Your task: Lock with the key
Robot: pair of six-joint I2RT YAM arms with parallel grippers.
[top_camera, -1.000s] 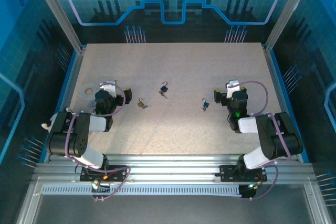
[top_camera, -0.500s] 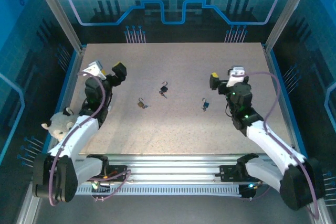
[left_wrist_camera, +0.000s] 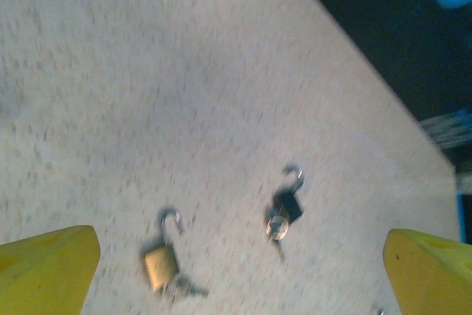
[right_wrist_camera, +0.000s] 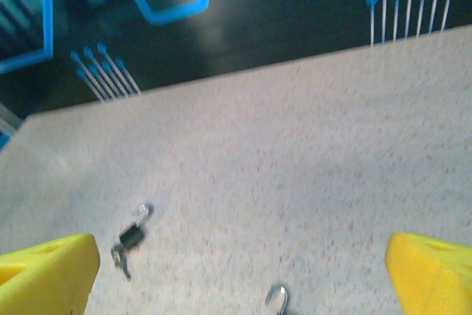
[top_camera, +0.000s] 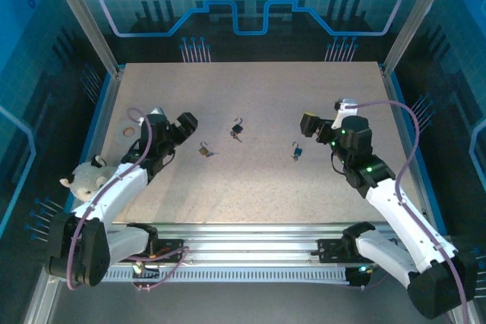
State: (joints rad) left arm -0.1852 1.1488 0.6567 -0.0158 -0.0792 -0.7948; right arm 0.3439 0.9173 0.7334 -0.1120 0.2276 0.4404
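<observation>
Three small padlocks lie mid-table with raised shackles: a brass padlock (top_camera: 205, 149), a black padlock (top_camera: 238, 130) and a blue padlock (top_camera: 297, 151). In the left wrist view the brass padlock (left_wrist_camera: 160, 265) has a key (left_wrist_camera: 184, 289) at its base, and the black padlock (left_wrist_camera: 286, 204) carries a round key head (left_wrist_camera: 277, 228). My left gripper (top_camera: 173, 123) hovers open just left of the brass padlock, its yellow fingertips (left_wrist_camera: 44, 267) wide apart. My right gripper (top_camera: 319, 130) is open above and right of the blue padlock, whose shackle (right_wrist_camera: 276, 299) shows at the bottom edge. The black padlock (right_wrist_camera: 131, 235) lies to its left.
A pale ring (top_camera: 127, 131) lies on the table near the left edge. A white plush figure (top_camera: 83, 180) sits beside the left arm. Metal rails (top_camera: 243, 240) run along the near edge. Dark blue-lit walls (top_camera: 243, 13) enclose the back and sides.
Both arms have unfolded from their tucked pose. The left gripper has swung right toward the brass padlock. The right gripper has reached out beside the blue padlock. The padlocks have not moved.
</observation>
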